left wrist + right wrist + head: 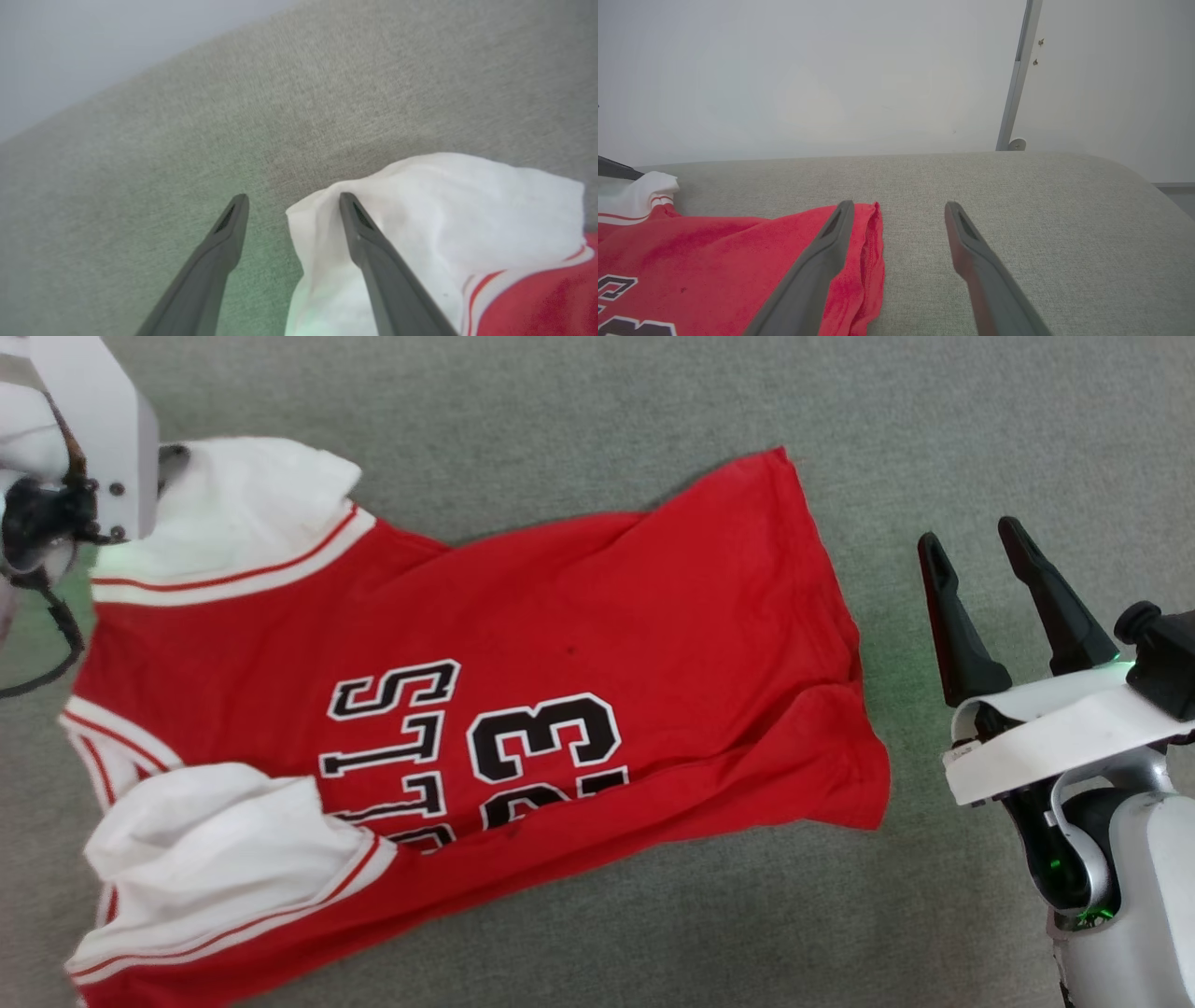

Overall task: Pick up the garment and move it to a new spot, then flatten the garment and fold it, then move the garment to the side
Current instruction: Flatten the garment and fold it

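Observation:
The garment, a red jersey with white sleeves, striped trim and black lettering, lies spread and wrinkled on the grey surface, collar end at the left. My left arm's pale wrist hangs over the upper white sleeve. In the left wrist view my left gripper is open, one finger over that sleeve, the other over bare fabric. My right gripper stands open just right of the garment's hem. In the right wrist view its left finger overlaps the hem. Nothing is held.
The grey cloth-covered surface extends around the garment, with bare room above and to the right. A white wall and a metal post stand behind its far edge, which rounds off at the right.

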Robot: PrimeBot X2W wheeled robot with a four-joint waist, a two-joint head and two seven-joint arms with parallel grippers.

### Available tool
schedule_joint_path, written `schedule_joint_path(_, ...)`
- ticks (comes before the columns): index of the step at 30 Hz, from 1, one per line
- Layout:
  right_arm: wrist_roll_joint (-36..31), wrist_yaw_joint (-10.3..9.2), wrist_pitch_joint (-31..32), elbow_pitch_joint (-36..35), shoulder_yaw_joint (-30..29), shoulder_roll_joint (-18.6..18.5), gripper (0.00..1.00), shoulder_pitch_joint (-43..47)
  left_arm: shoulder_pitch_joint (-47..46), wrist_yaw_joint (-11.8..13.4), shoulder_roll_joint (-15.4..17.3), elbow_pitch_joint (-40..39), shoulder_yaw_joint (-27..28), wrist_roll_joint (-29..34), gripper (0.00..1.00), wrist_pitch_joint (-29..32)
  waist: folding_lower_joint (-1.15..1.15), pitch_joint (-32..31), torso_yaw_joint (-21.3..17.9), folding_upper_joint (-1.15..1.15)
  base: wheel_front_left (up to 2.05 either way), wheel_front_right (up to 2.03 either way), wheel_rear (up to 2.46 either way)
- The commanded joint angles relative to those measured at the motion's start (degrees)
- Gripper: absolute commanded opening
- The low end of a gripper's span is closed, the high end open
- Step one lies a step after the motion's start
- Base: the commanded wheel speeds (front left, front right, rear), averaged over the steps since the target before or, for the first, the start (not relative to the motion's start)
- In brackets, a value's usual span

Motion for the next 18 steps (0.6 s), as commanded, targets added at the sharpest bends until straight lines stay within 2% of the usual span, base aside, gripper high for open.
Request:
schedule_joint_path(1,0.1,-0.10,-0.1,0.1,0.2,0.2,1.00,-0.7,-0.7,-0.2,-0.6,1.7,-0.1,-0.4,1.00,1.3,0.00,1.8,-1.5,0.00,0.00,0.00,0.00)
schedule_joint_path(8,0.2,-0.10,0.9,0.1,-0.2,0.2,1.00,-1.3,-1.1,-0.4,-3.1,6.1,-1.2,-1.9,1.00,8.0,0.00,2.5,-1.5,0.00,0.00,0.00,0.00)
schedule_joint_path(9,0.3,-0.10,0.9,0.1,-0.2,0.2,1.00,-1.2,-1.1,-0.3,-3.2,6.6,-1.5,-1.9,0.95,8.7,0.00,2.5,-1.5,0.00,0.00,0.00,0.00)
schedule_joint_path(10,0.3,-0.10,1.2,0.0,-0.3,0.3,1.00,-1.3,-1.0,-0.1,-3.4,7.0,-1.5,-2.1,0.84,9.4,0.00,2.5,-1.4,0.00,0.00,0.00,0.00)
schedule_joint_path(11,0.6,-0.10,1.6,0.0,-0.2,0.4,1.00,-1.5,-1.0,-0.2,-3.5,7.3,-1.8,-2.0,0.65,10.0,0.00,2.6,-1.4,0.00,0.00,0.00,0.00)
schedule_joint_path(12,0.5,-0.10,1.8,-0.1,-0.1,0.3,1.00,-1.6,-1.0,-0.3,-3.6,7.6,-1.9,-2.0,0.28,10.3,0.00,2.7,-1.4,0.00,0.00,0.00,0.00)
schedule_joint_path(13,0.4,-0.10,2.1,-0.3,-0.1,0.3,1.00,-1.9,-0.8,0.0,-3.7,8.0,-1.9,-2.2,0.00,10.9,0.00,2.7,-1.4,0.00,0.00,0.00,0.00)
schedule_joint_path(18,1.7,-0.10,8.0,-0.4,0.4,0.9,1.00,-3.3,-1.0,0.7,-3.9,8.1,-2.2,-1.7,0.00,10.4,0.00,3.1,-1.1,0.00,0.00,0.00,0.00)
